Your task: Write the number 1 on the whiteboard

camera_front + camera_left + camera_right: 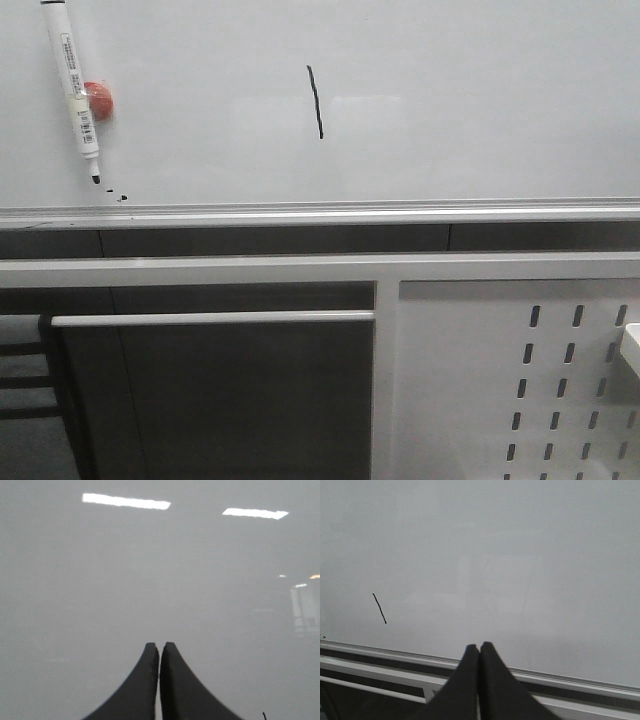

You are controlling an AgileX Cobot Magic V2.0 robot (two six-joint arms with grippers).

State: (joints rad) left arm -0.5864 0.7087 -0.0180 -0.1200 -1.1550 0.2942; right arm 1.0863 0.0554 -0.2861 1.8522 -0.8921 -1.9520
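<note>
The number 1 (315, 101) is a thin, slightly slanted black stroke on the glossy whiteboard (480, 100), near the middle of the front view. It also shows in the right wrist view (379, 608). A white marker (74, 85) with a black tip hangs on the board at upper left, beside a red round magnet (98, 102). My left gripper (159, 645) is shut and empty, facing bare board (150, 570). My right gripper (480, 645) is shut and empty, over the board's lower rail (570, 682). Neither gripper shows in the front view.
The silver rail (320, 213) runs under the board. A few tiny black specks (122, 197) sit near the marker tip. Below are a white frame bar (210, 318) and a white perforated panel (520, 380) at lower right.
</note>
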